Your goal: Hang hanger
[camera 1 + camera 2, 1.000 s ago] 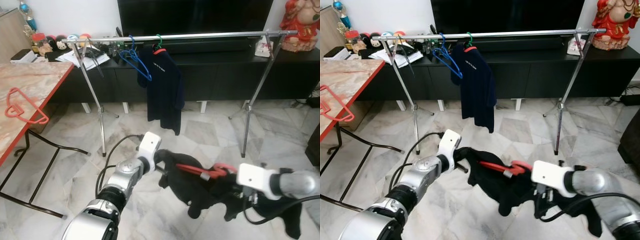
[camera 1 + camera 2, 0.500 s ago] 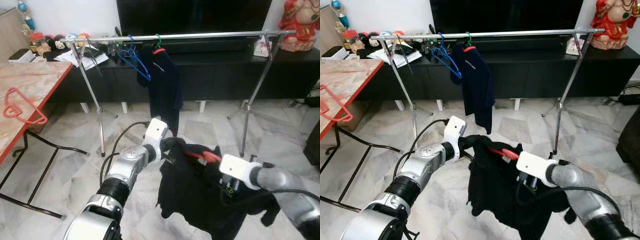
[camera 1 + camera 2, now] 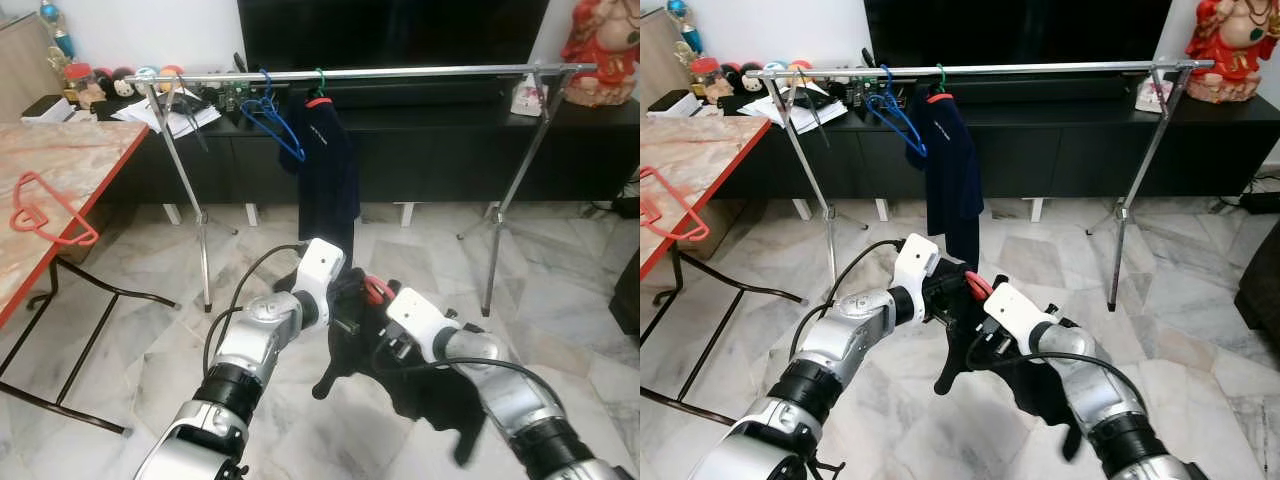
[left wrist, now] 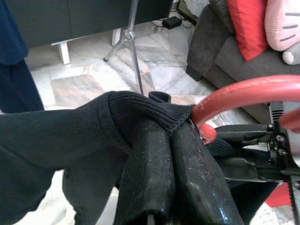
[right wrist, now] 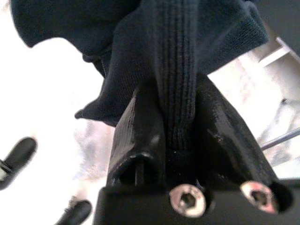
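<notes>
Left gripper [image 4: 171, 140] pressed together on black garment [image 3: 420, 385] beside red hanger [image 4: 243, 93]; right gripper [image 5: 180, 117] pinching its ribbed hem (rail [image 3: 400, 72] beyond).

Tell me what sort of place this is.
Most likely a home living room: a large dark television above a long black cabinet, a marble-tiled floor, and a sofa with cushions seen from the left wrist. A metal clothes rack stands in front.
</notes>
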### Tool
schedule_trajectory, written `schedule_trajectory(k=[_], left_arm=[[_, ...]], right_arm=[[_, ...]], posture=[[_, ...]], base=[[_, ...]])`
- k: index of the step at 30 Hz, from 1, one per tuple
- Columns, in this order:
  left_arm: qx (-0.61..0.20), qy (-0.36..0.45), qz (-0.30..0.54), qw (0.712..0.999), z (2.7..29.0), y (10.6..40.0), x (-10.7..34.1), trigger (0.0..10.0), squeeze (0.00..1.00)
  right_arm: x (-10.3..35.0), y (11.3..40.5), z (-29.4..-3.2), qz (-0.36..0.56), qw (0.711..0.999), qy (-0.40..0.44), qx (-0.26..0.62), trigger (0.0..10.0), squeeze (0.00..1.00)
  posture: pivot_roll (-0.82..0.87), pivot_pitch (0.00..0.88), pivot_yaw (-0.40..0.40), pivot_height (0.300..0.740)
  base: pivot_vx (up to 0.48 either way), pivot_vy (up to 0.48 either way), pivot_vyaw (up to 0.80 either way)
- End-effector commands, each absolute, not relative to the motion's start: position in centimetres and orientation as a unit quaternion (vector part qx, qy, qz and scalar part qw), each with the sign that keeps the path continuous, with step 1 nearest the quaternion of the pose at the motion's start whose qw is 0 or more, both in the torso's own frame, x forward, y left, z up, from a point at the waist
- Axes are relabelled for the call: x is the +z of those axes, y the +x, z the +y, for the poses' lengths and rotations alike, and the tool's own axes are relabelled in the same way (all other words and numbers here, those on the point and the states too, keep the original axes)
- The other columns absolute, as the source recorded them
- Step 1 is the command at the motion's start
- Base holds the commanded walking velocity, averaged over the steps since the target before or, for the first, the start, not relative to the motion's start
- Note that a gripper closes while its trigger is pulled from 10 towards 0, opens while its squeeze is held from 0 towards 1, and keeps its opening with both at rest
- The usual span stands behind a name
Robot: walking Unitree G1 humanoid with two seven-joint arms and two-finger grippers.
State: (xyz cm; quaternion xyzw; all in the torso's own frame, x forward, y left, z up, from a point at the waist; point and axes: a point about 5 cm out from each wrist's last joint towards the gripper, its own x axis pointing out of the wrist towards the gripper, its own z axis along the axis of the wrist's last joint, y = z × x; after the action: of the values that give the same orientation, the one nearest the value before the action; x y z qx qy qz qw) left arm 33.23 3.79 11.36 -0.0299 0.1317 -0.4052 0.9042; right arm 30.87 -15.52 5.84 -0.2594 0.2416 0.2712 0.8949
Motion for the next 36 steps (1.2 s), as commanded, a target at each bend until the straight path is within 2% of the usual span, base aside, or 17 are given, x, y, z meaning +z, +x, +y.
schedule_trajectory(k=[1, 4, 8, 16, 20, 23, 24, 25, 26, 28, 32, 33, 34, 36], left_arm=[[-0.467, -0.023, 0.141, 0.873, 1.1, 31.5, 11.1, 0.0, 0.0], [-0.493, -0.016, 0.144, 0.858, 0.5, 30.6, 11.0, 0.0, 0.0], [-0.531, 0.023, 0.14, 0.836, 0.2, 29.5, 10.9, 0.0, 0.0], [-0.521, 0.045, 0.146, 0.84, 1.1, 29.5, 10.5, 0.0, 0.0], [-0.535, 0.046, 0.148, 0.831, 1.1, 29.0, 10.4, 0.0, 0.0], [-0.534, 0.077, 0.16, 0.827, 1.3, 28.6, 9.5, 0.0, 0.0], [-0.525, 0.096, 0.167, 0.829, 1.4, 28.7, 8.9, 1.0, 0.0], [-0.522, 0.103, 0.168, 0.83, 1.5, 28.7, 8.8, 1.0, 0.0], [-0.508, 0.11, 0.168, 0.838, 1.6, 28.9, 8.6, 10.0, 0.0], [-0.48, 0.111, 0.165, 0.854, 1.7, 29.5, 8.5, 10.0, 0.0], [-0.471, 0.092, 0.148, 0.865, 1.7, 29.9, 9.3, 10.0, 0.0], [-0.477, 0.091, 0.141, 0.863, 1.7, 29.9, 9.5, 10.0, 0.65], [-0.483, 0.091, 0.133, 0.861, 1.7, 29.8, 9.8, 10.0, 1.0], [-0.49, 0.091, 0.126, 0.858, 1.8, 29.8, 9.9, 10.0, 1.0]], right_arm=[[7.7, 32.6, -15.0, 0.21, 0.917, -0.241, 0.24, 0.0, 0.0], [7.3, 32.9, -15.1, 0.216, 0.922, -0.237, 0.216, 0.0, 0.0], [7.0, 33.5, -16.4, 0.222, 0.929, -0.248, 0.161, 0.0, 0.0], [7.3, 33.9, -17.0, 0.211, 0.947, -0.192, 0.144, 0.0, 0.0], [7.4, 34.0, -16.7, 0.201, 0.953, -0.173, 0.148, 0.0, 0.0], [7.7, 34.1, -16.8, 0.193, 0.956, -0.157, 0.154, 0.0, 0.0], [7.9, 34.1, -16.8, 0.19, 0.955, -0.158, 0.161, 0.0, 0.0], [7.9, 34.1, -16.9, 0.189, 0.955, -0.159, 0.163, 0.0, 0.0], [8.0, 34.1, -16.9, 0.188, 0.954, -0.161, 0.17, 0.0, 0.0], [8.0, 33.9, -16.8, 0.188, 0.95, -0.163, 0.188, 0.0, 0.0], [8.2, 33.7, -17.0, 0.179, 0.946, -0.163, 0.214, 0.0, 0.0], [8.2, 33.6, -17.1, 0.179, 0.945, -0.165, 0.22, 0.0, 0.0], [8.2, 33.5, -17.2, 0.179, 0.943, -0.168, 0.224, 0.0, 0.0], [8.2, 33.4, -17.4, 0.179, 0.942, -0.171, 0.228, 0.0, 0.0]], posture=[[-0.15, 0.0, 0.044, 0.74], [-0.14, 0.0, 0.041, 0.74], [-0.13, 0.0, 0.04, 0.74], [-0.13, 0.0, 0.042, 0.74], [-0.13, 0.0, 0.041, 0.74], [-0.12, 0.0, 0.041, 0.74], [-0.12, 0.0, 0.041, 0.74], [-0.12, 0.0, 0.041, 0.74], [-0.13, 0.0, 0.042, 0.74], [-0.14, 0.0, 0.042, 0.74], [-0.13, 0.0, 0.038, 0.74], [-0.13, 0.0, 0.038, 0.74], [-0.13, 0.0, 0.038, 0.74], [-0.13, 0.0, 0.041, 0.74]], base=[[0.0, 0.0, 0.0], [0.0, 0.0, 0.0], [0.0, 0.0, 0.0], [0.0, 0.0, 0.0], [0.0, 0.0, 0.0], [0.0, 0.0, 0.0], [0.0, 0.0, 0.0], [0.0, 0.0, 0.0], [0.0, 0.0, 0.0], [0.0, 0.0, 0.0], [0.0, 0.0, 0.0], [0.0, 0.0, 0.0], [0.0, 0.0, 0.0], [0.0, 0.0, 0.0]])
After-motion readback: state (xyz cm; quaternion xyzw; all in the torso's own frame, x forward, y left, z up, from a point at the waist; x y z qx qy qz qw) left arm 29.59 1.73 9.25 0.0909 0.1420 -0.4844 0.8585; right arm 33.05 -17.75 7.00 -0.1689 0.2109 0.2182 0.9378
